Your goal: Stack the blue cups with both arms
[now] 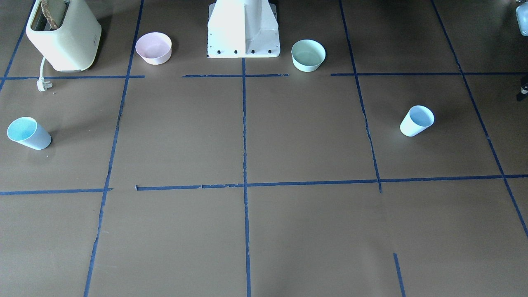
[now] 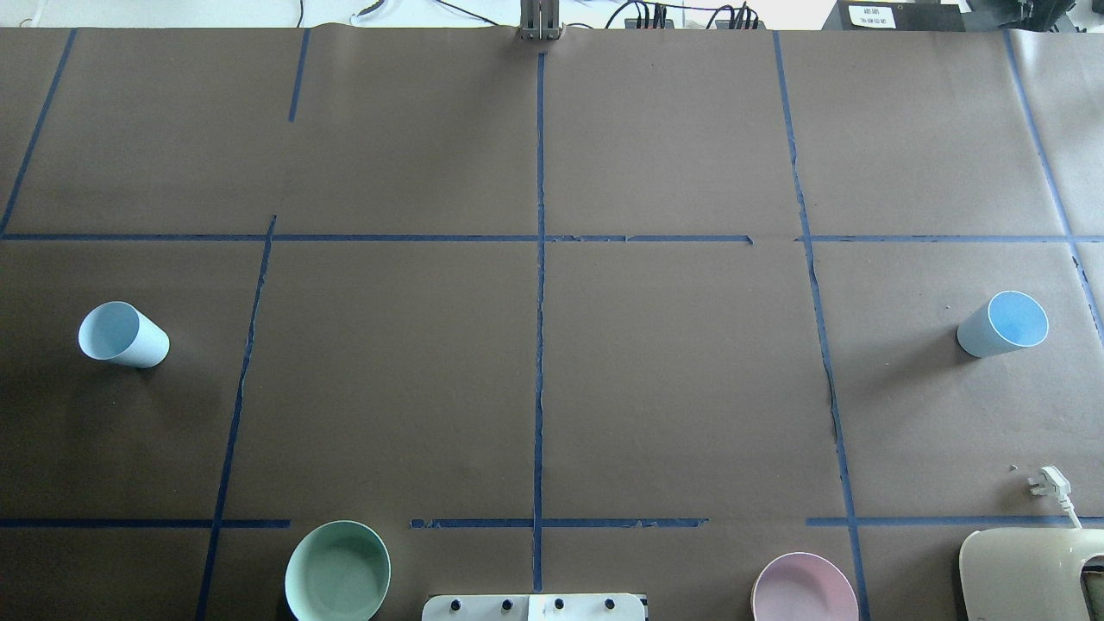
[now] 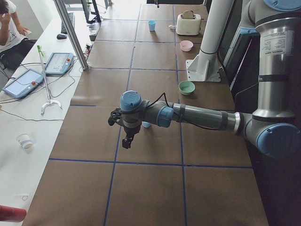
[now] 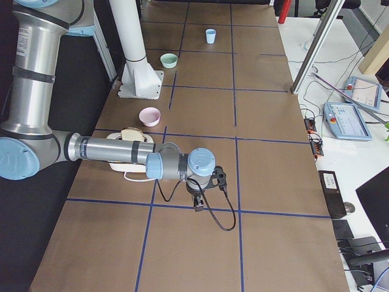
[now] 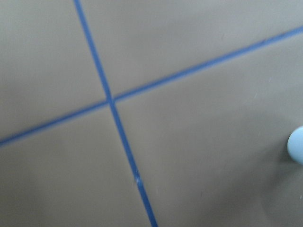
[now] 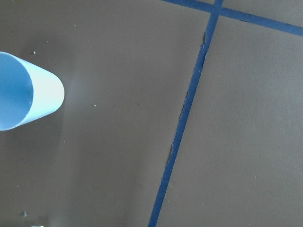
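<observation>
Two pale-blue cups stand upright, far apart on the brown table. One cup (image 2: 121, 335) is on my left side; it also shows in the front view (image 1: 416, 121) and at the left wrist view's right edge (image 5: 297, 144). The other cup (image 2: 1005, 324) is on my right side, seen also in the front view (image 1: 29, 133) and the right wrist view (image 6: 23, 97). My left gripper (image 3: 127, 141) hangs over the table near the left cup (image 3: 146, 125), apart from it. My right gripper (image 4: 199, 205) hangs over a tape line. I cannot tell whether either is open or shut.
A pale green bowl (image 2: 338, 571) and a pink bowl (image 2: 804, 591) sit either side of the white pedestal base (image 1: 243, 29). A cream toaster (image 1: 62, 35) with a loose plug (image 1: 43, 84) stands at the right rear. Blue tape lines grid the table.
</observation>
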Available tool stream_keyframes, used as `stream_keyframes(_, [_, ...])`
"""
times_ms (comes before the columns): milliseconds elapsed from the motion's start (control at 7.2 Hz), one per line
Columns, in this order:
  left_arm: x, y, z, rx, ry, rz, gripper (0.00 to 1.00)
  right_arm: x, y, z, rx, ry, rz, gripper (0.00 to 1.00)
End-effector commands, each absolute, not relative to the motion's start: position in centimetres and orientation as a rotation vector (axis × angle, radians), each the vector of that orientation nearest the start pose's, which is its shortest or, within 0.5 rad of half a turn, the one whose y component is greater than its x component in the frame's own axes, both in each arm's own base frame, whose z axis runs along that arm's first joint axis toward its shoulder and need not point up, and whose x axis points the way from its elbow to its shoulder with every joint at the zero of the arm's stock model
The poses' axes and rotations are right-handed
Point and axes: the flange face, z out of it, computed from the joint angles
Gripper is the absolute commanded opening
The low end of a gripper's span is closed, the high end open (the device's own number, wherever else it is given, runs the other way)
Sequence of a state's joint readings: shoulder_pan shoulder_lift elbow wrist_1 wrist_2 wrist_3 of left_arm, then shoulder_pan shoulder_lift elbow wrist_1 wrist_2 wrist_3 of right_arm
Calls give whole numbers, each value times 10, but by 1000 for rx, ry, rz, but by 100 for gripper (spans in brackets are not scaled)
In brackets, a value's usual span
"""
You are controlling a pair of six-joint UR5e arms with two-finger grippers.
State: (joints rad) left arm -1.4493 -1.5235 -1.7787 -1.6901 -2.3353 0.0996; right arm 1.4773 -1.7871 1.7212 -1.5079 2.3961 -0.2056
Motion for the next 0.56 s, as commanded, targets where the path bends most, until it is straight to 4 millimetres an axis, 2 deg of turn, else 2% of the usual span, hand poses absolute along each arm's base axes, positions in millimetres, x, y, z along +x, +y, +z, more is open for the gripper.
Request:
stream_keyframes(0, [30, -504, 529, 266, 804, 213, 100, 22, -403, 671, 44, -836, -280, 100])
stream_keyframes(139, [68, -489, 539, 263, 819, 233, 100, 22, -403, 671, 44, -836, -280, 100])
stream_keyframes(278, [92, -468, 556, 224, 820, 205, 100, 22, -404, 670, 46, -839, -281, 100])
stream_keyframes(417, [118, -459, 554, 187, 852, 134, 100, 22, -404, 670, 46, -839, -281, 100])
